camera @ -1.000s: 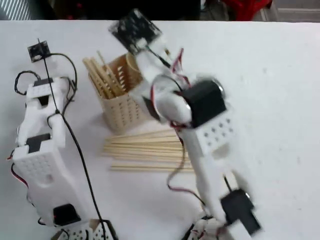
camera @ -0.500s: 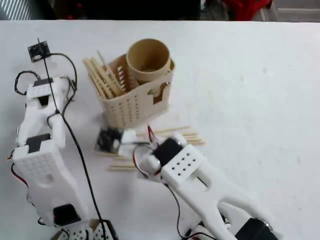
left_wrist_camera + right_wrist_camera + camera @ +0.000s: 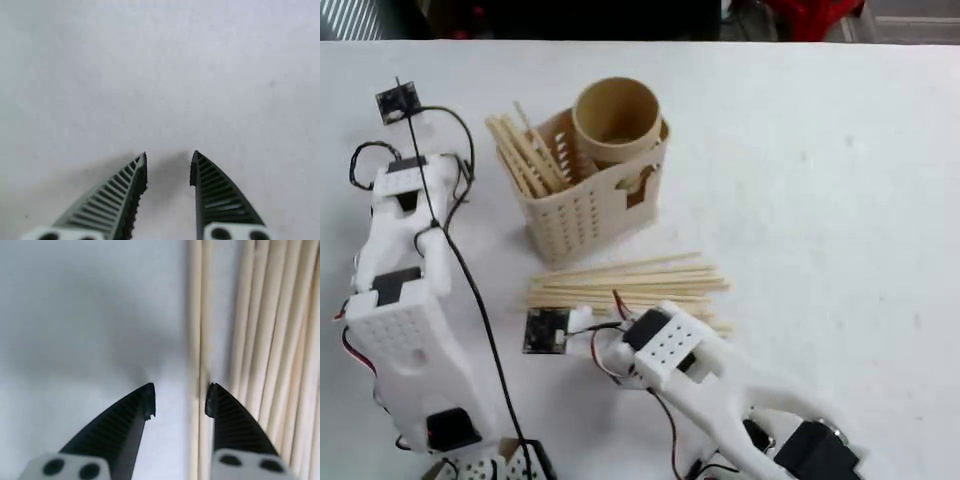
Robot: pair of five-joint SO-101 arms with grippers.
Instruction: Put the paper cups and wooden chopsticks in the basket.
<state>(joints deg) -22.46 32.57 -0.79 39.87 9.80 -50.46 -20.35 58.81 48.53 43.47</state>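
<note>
High view, 1 cup (image 3: 617,122), 1 basket (image 3: 575,215)

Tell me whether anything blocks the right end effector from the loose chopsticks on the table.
Nothing visible does. The right end effector hangs open directly over the edge of the chopsticks, with two sticks lying in its gap and bare table beside them.

Bright, even light falls from above on my white table (image 3: 840,200) and almost washes it out. Shadows are soft: a grey patch ahead of my right gripper (image 3: 179,400), a fainter one around my left gripper (image 3: 168,165).
</note>
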